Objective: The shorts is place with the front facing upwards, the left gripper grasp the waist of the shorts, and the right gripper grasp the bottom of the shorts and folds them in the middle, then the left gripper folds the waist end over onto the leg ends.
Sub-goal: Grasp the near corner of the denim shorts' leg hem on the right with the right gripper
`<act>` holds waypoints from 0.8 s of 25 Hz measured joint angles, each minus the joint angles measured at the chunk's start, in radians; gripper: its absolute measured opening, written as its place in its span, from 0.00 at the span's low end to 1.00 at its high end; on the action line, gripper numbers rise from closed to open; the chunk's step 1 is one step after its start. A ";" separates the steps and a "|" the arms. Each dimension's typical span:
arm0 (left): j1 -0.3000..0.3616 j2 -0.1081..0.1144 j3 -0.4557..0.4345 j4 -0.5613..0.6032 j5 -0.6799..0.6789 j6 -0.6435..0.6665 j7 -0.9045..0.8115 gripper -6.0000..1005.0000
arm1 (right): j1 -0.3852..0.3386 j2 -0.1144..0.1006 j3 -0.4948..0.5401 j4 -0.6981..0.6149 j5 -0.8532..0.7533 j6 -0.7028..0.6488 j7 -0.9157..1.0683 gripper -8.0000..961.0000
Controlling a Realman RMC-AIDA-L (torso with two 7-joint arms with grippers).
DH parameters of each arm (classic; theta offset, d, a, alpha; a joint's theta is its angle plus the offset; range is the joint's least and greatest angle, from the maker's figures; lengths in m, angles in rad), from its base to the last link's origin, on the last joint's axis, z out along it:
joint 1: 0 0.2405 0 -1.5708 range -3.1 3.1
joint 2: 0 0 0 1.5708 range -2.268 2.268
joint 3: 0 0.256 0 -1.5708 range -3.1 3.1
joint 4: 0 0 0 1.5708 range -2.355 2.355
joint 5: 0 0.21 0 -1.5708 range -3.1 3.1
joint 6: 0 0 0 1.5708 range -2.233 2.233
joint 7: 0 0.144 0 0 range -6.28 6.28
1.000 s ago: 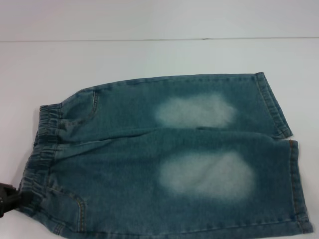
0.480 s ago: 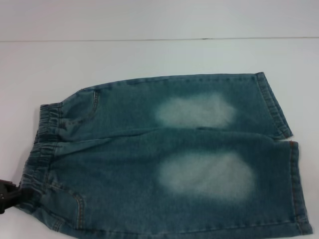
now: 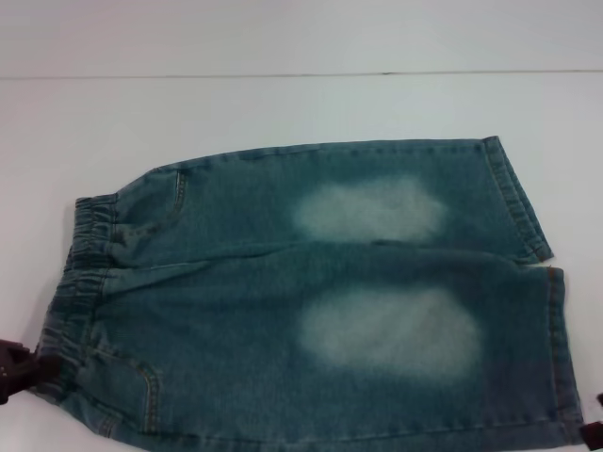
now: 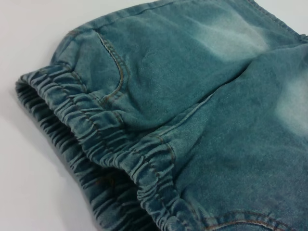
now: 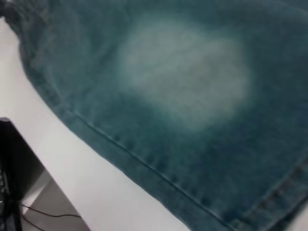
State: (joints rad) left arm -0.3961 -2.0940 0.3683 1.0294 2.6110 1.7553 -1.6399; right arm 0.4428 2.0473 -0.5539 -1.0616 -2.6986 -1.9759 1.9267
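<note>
Head view shows the shorts [image 3: 311, 292] spread flat on my white table [image 3: 283, 104], waist toward my left. My left gripper [image 3: 17, 369] sits at the near waist corner, my right gripper [image 3: 592, 433] by the near leg hem; the left one's jaws are closed, the right one's open.

A plain white table [image 3: 283, 104] carried the work, its far edge running as a thin dark line across the upper part of the head view. A pair of faded blue denim shorts [image 3: 311, 292] lay flat and spread out directly on it, front side up. The elastic waistband [image 3: 80, 273] pointed toward the robot's left and the two leg hems [image 3: 537, 282] toward its right. Each leg bore a pale washed patch. The near leg reached close to the table's near edge [image 5: 96, 187].
</note>
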 joint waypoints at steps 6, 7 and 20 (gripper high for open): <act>0.003 0.000 0.000 0.000 0.004 -0.001 0.001 0.06 | 0.032 0.000 -0.010 0.083 -0.024 0.037 -0.005 0.86; 0.004 0.000 0.000 0.000 0.004 -0.001 0.002 0.06 | 0.033 0.001 -0.013 0.085 -0.024 0.038 -0.005 0.85; 0.007 0.000 0.000 -0.002 0.006 -0.007 0.004 0.05 | 0.041 0.023 -0.057 0.086 -0.046 0.044 0.010 0.80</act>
State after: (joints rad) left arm -0.3896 -2.0938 0.3681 1.0274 2.6168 1.7484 -1.6364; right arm 0.4837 2.0702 -0.6105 -0.9756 -2.7447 -1.9319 1.9368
